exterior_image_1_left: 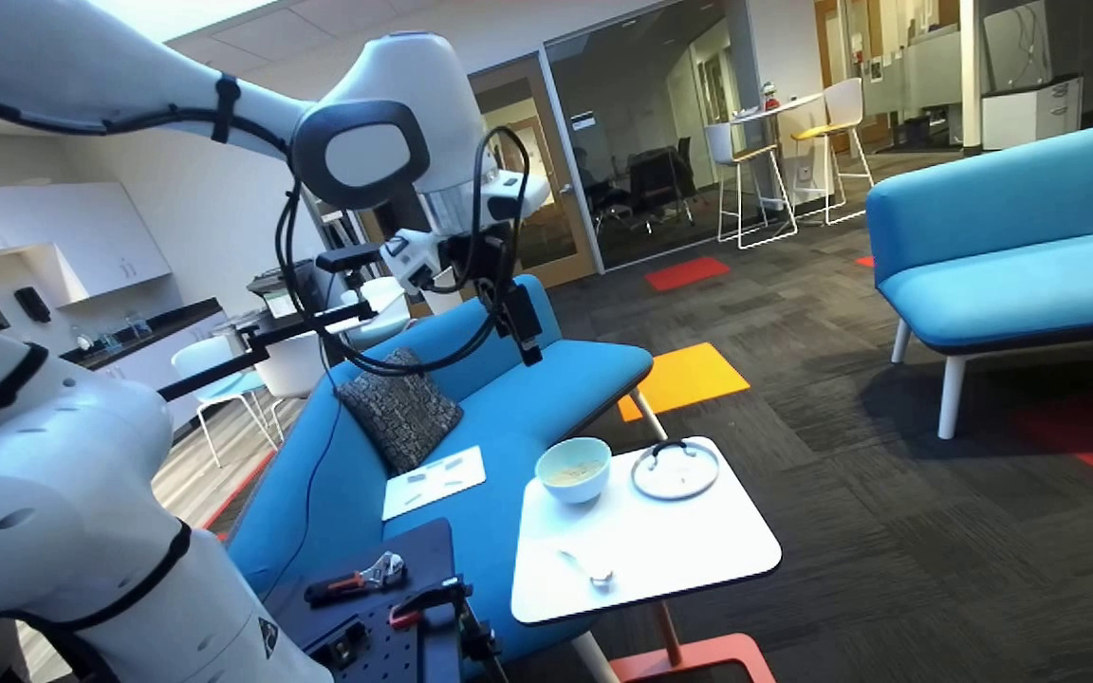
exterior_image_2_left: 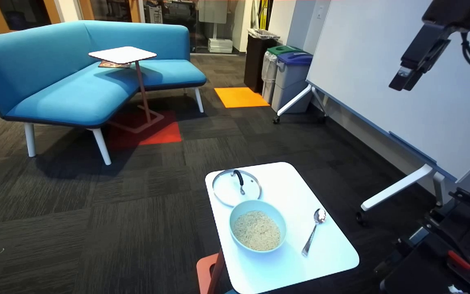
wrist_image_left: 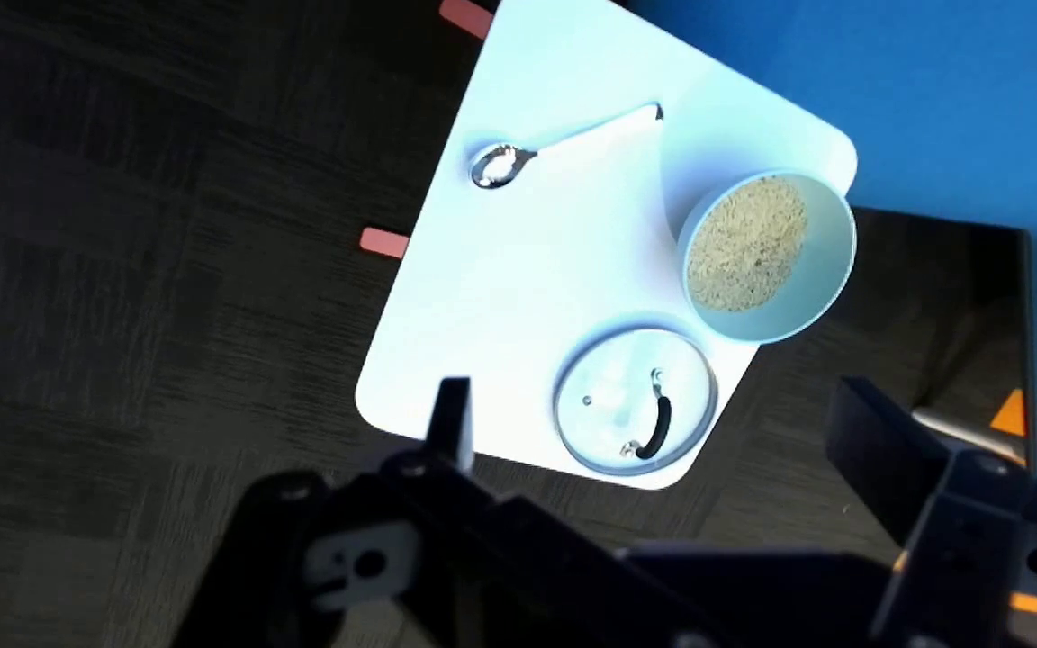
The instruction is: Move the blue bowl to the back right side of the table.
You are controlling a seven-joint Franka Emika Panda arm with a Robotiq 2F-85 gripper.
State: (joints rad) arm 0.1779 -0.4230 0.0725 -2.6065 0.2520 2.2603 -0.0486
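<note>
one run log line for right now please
pincer: open, empty | blue bowl: on table, grains inside, not yet grasped | lid: on table, beside blue bowl | spoon: on table, apart from both

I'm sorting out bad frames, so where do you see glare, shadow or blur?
Wrist view: claw partly blurred, spoon glinting, table nearly washed out, bowl apparently shading part of it; in an exterior view, sofa casting a shadow on the floor.

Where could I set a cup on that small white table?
The widest bare patch of the table lies between the shiny metal spoon and the round clear lid; another, between the spoon and the nearer blue sofa. It's crowded where the lid and round pale blue bowl sit close together.
</note>
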